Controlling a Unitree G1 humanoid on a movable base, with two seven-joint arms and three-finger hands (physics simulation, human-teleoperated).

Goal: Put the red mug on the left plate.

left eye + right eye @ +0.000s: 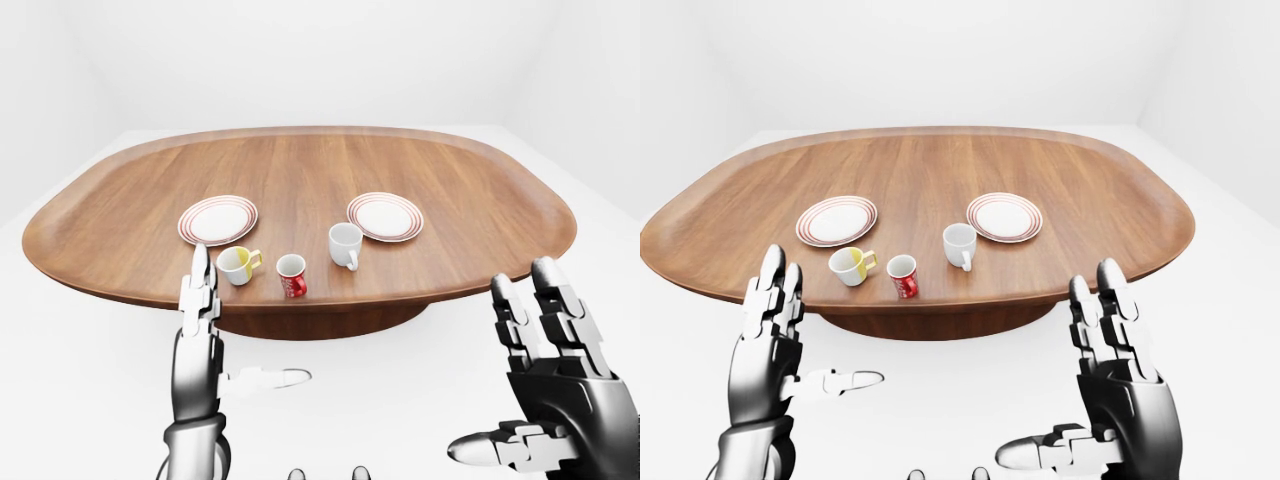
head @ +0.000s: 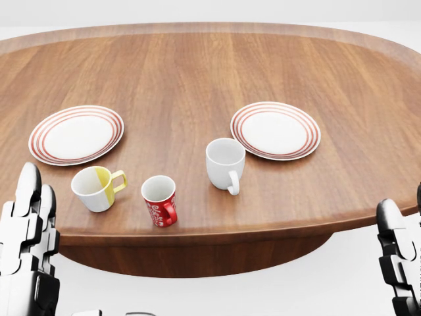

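Note:
The red mug (image 2: 160, 199) stands upright near the table's bottom edge in the head view, handle toward the lower right. The left plate (image 2: 76, 134), white with red rings, lies up and to the left of it, with nothing on it. My left hand (image 1: 805, 335) is open, fingers pointing up, below the table edge and left of the mug, touching nothing. On the other side my right hand (image 1: 1070, 380) is also open and empty, low at the right, off the table.
A yellow-and-white mug (image 2: 94, 187) stands between the red mug and the left plate. A white mug (image 2: 225, 163) is to the red mug's right, with a second ringed plate (image 2: 275, 130) beyond it. All rest on an oval wooden table (image 2: 197, 72).

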